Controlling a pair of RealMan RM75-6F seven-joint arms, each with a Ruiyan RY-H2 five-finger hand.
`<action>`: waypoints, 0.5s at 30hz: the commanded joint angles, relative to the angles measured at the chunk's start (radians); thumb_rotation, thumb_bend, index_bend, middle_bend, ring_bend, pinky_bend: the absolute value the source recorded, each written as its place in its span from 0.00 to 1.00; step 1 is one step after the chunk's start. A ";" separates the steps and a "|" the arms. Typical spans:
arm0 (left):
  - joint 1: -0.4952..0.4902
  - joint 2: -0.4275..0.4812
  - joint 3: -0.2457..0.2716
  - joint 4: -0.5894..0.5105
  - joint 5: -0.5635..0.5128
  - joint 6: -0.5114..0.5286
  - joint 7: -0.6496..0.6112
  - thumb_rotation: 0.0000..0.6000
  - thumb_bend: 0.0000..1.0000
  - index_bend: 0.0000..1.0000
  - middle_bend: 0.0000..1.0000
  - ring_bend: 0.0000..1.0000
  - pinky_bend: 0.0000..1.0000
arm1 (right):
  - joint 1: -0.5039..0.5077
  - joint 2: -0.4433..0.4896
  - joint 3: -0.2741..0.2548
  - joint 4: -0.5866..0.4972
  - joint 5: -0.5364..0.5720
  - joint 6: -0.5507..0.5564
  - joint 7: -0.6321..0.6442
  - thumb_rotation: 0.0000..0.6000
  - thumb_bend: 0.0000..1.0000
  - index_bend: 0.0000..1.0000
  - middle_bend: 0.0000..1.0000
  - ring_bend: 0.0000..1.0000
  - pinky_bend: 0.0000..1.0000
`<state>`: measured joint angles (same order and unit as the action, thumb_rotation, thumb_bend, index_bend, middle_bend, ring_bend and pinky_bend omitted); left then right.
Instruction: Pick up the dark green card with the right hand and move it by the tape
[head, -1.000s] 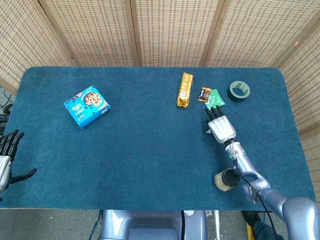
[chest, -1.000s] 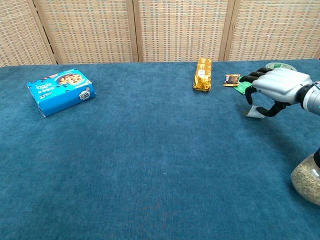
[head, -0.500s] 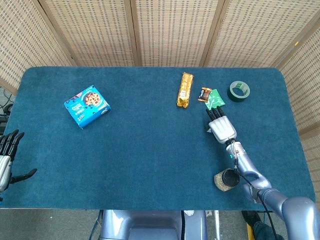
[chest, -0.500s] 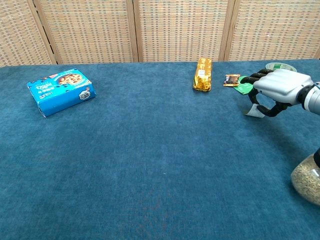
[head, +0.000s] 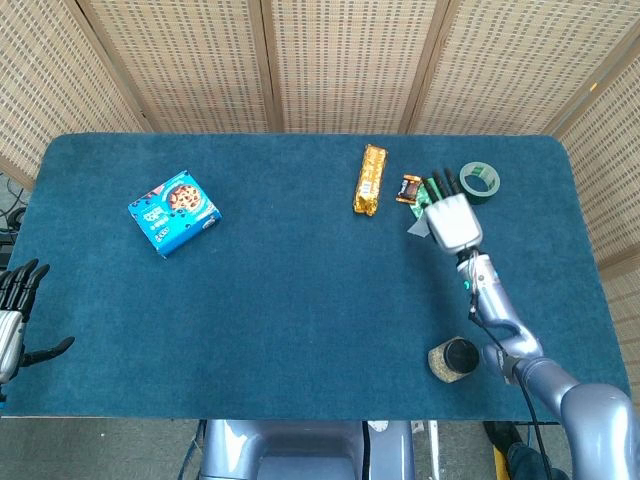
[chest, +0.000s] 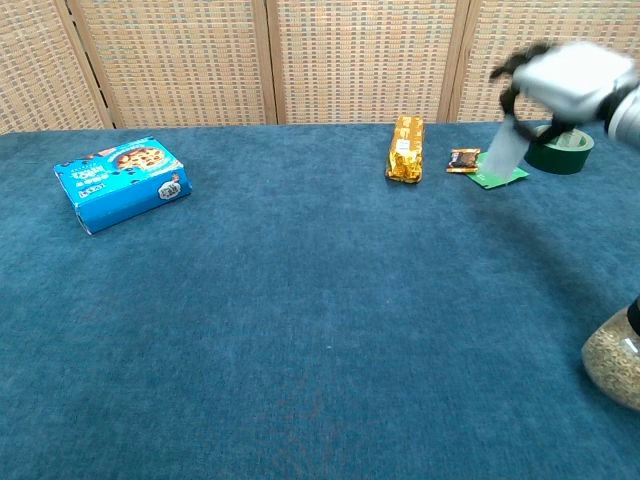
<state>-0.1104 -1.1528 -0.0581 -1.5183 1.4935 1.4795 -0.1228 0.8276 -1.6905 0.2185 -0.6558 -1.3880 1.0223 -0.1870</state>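
My right hand (head: 452, 218) (chest: 565, 72) is raised above the far right of the table and pinches a thin card (head: 418, 228) (chest: 505, 150). The card hangs down from the fingers and looks pale grey from here. Under the hand a flat bright green piece (chest: 497, 172) (head: 427, 191) lies on the cloth. The dark green tape roll (head: 479, 182) (chest: 560, 150) sits just right of it, close to the hand. At the table's near left edge my left hand (head: 12, 320) hovers with its fingers apart and nothing in it.
A gold snack bar (head: 372, 180) (chest: 405, 148) and a small brown packet (head: 409, 188) (chest: 464, 160) lie left of the green piece. A blue cookie box (head: 175, 212) (chest: 122, 182) sits far left. A jar (head: 453, 360) (chest: 615, 360) stands near the front right.
The right hand has lifted off the cloth with the card and moved away from me toward the tape. The left hand has stayed still.
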 joint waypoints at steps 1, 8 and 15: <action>-0.001 0.002 0.000 0.000 0.001 0.000 -0.004 1.00 0.00 0.00 0.00 0.00 0.00 | 0.034 0.068 0.063 0.048 -0.019 0.131 0.066 1.00 0.60 0.71 0.13 0.00 0.00; -0.002 0.004 0.000 0.006 0.002 -0.003 -0.021 1.00 0.00 0.00 0.00 0.00 0.00 | -0.046 0.224 0.066 -0.083 -0.034 0.263 0.139 1.00 0.55 0.67 0.13 0.00 0.00; 0.002 0.006 0.000 0.011 0.000 0.000 -0.037 1.00 0.00 0.00 0.00 0.00 0.00 | -0.197 0.371 0.015 -0.372 -0.016 0.320 0.099 1.00 0.14 0.12 0.00 0.00 0.00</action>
<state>-0.1092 -1.1469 -0.0581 -1.5076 1.4930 1.4792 -0.1591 0.7120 -1.4023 0.2605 -0.8746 -1.4198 1.3195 -0.0597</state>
